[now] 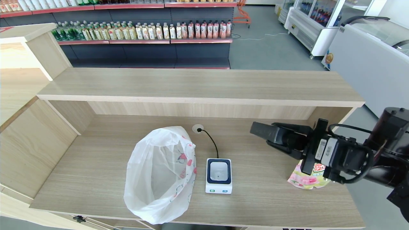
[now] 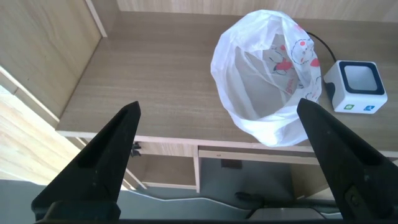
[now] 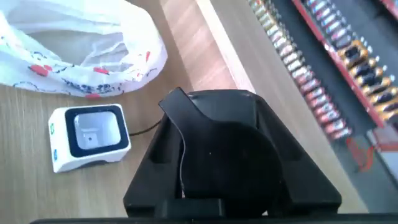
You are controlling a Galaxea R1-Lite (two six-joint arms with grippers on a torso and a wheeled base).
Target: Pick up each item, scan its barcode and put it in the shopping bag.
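Pink-and-green snack pouch [image 1: 306, 180] lies flat on the bench [image 1: 96, 166], below and behind the right tool [image 1: 257, 131], tucked under that arm's wrist and near the bench's right-hand edge. Right tool hangs above the bench with its fingers closed on a dark item; the right wrist view shows it between them. Scanner [image 1: 219, 175] sits ahead of and below this tool's tip with its window facing up, and its cable [image 1: 212, 140] runs off toward the back of the bench. White shopping bag [image 1: 153, 166] stands just left of the scanner with its mouth open, lying between the two tools. Left tool [image 2: 217, 104] is held off the near edge of the bench with its fingers wide apart and empty, the bag ahead of it. Judgement: the dark item is picked but not scanned yet, and the pouch is still on the bench. Risks from here: the right tool must keep its hold on the dark item, and moving low it could shove the pouch, possibly off the nearby edge. The pouch looks thin, soft and glossy, so a pinch may slide off or crumple it. I cannot tell which face carries the barcode, so a scan may fail. The cable could be snagged on the way. The limp bag mouth may fold shut at the drop.
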